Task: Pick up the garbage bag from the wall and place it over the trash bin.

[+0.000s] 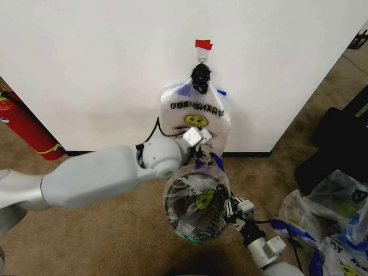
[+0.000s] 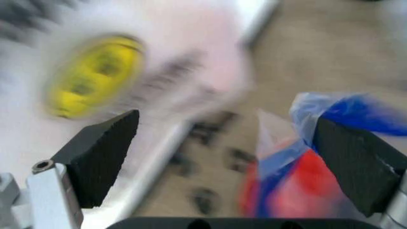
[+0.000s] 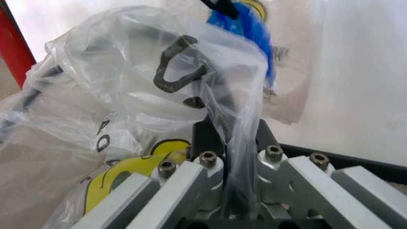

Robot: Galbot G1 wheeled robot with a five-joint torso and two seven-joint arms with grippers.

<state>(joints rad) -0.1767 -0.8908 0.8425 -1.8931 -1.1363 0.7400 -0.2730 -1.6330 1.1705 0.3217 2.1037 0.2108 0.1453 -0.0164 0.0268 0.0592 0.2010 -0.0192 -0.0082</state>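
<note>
— What's the biggest thing in front of the robot?

— The white wall (image 1: 103, 63) with its black baseboard, a scrap of red tape (image 1: 203, 44) above a small metal hook (image 1: 201, 56). A whiter smiley-face bag (image 1: 194, 115) hangs there from a black knot. A red fire extinguisher (image 1: 26, 129) leans at the robot's left.

— And the garbage bag?

— The garbage bag (image 1: 198, 201) is off the wall and draped across the mouth of the trash bin (image 1: 190, 221) (black mesh showing through the film), standing on the carpet just before the baseboard.

— The claws?

— The right claw (image 3: 239, 191) has its fingers closed tight on a gathered strip of the bag's clear plastic at the bin's right rim. The left claw (image 2: 232, 157) hovers at the bin's far rim, jaws spread wide, one pad (image 2: 105, 155) bare, the other (image 2: 353, 164) with a blue handle bunched against it, gripping nothing.
</note>
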